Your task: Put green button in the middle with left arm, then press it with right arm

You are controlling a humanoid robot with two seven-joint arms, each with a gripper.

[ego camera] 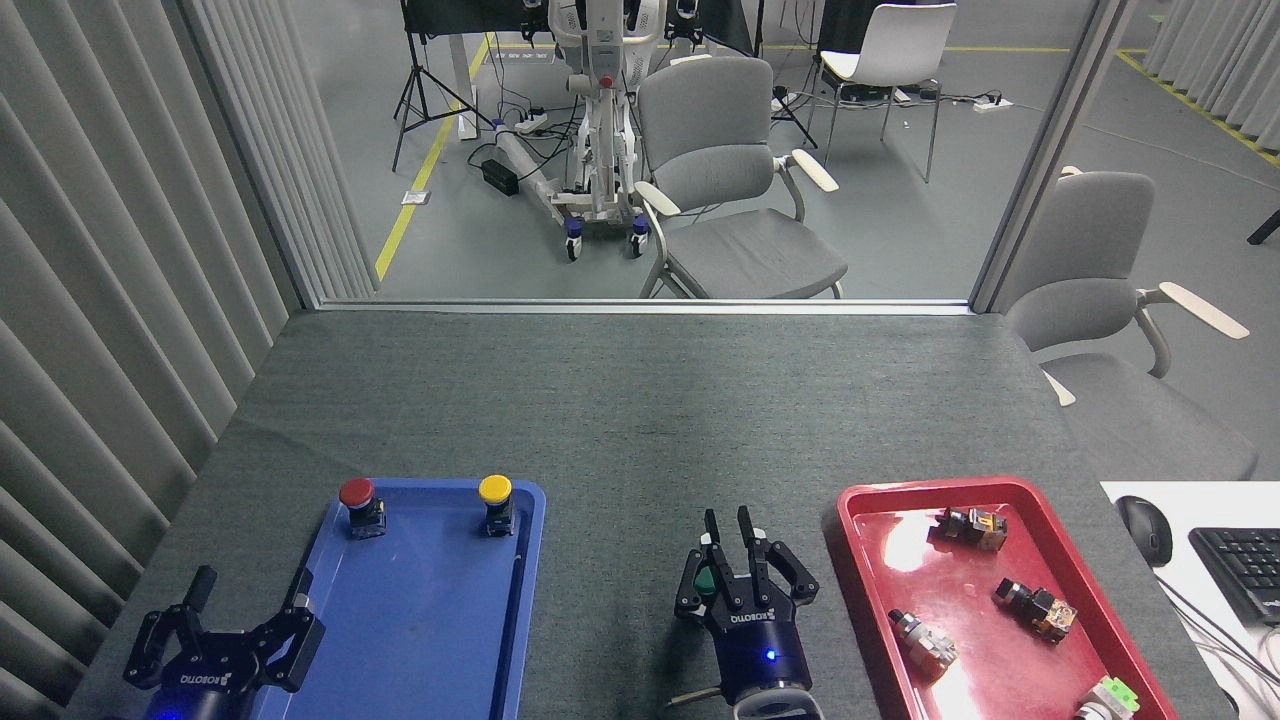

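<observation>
Between the blue tray (420,640) and the red tray (1010,610), on the grey felt tabletop (620,420), you see the green button (706,582) partly hidden behind the right gripper (729,522). That gripper's two fingers point away from you, close together with a narrow gap, gripping nothing; the button sits at their left base. Your left gripper (246,592) rests at the blue tray's near-left edge, fingers spread apart, empty. Red button (357,494) and yellow button (495,491) stand upright at the tray's far end.
</observation>
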